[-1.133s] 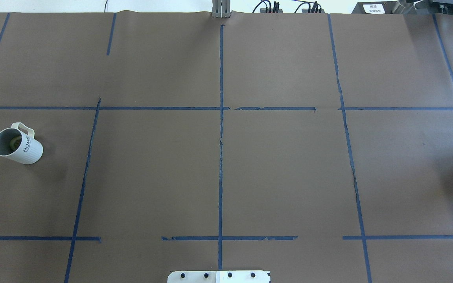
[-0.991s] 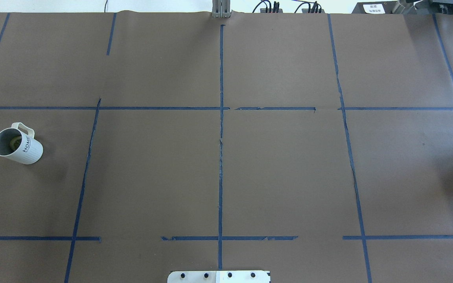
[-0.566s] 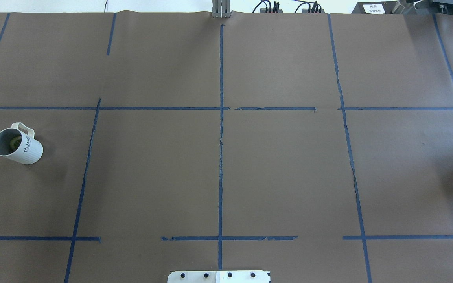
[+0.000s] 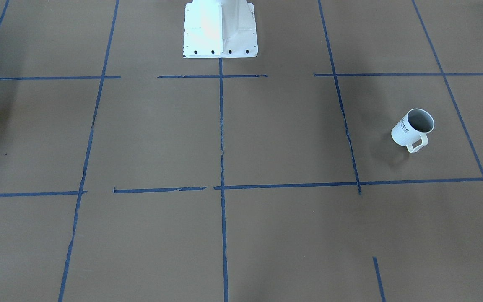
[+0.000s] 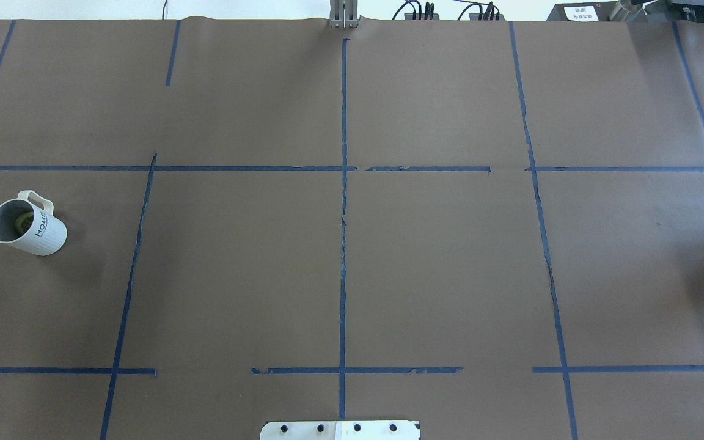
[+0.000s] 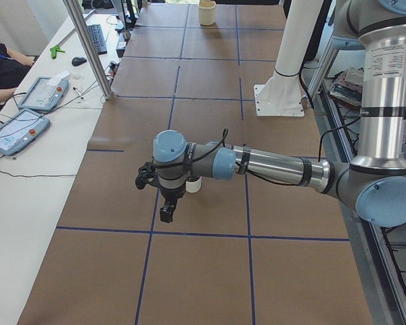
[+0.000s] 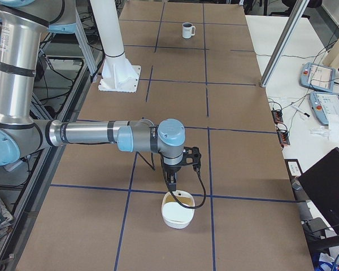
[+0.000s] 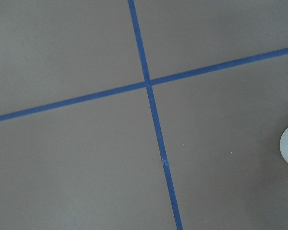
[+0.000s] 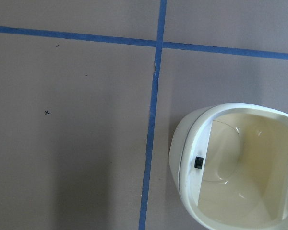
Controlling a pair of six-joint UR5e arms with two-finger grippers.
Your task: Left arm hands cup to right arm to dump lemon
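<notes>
Inside the upright cup (image 5: pixel 29 228) lies the lemon (image 5: pixel 22 221). Near the cup hangs the left gripper (image 6: pixel 165 214), placed to grasp it. Far off, the right gripper (image 7: pixel 171 182) waits above a bowl (image 7: pixel 175 221), likely the dumping spot. Whether either gripper's fingers are parted or closed, I cannot tell.

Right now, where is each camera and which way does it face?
Front-facing: across the table, facing the robot's base and the cup.
Overhead: behind the robot, looking forward and down; base edge only.
Exterior left: table end; left arm nearest.
Exterior right: opposite end; right arm near a bowl.
Left wrist: down at tape; no fingers.
Right wrist: down at the bowl; no fingers.
Front-facing and overhead share the cup.
</notes>
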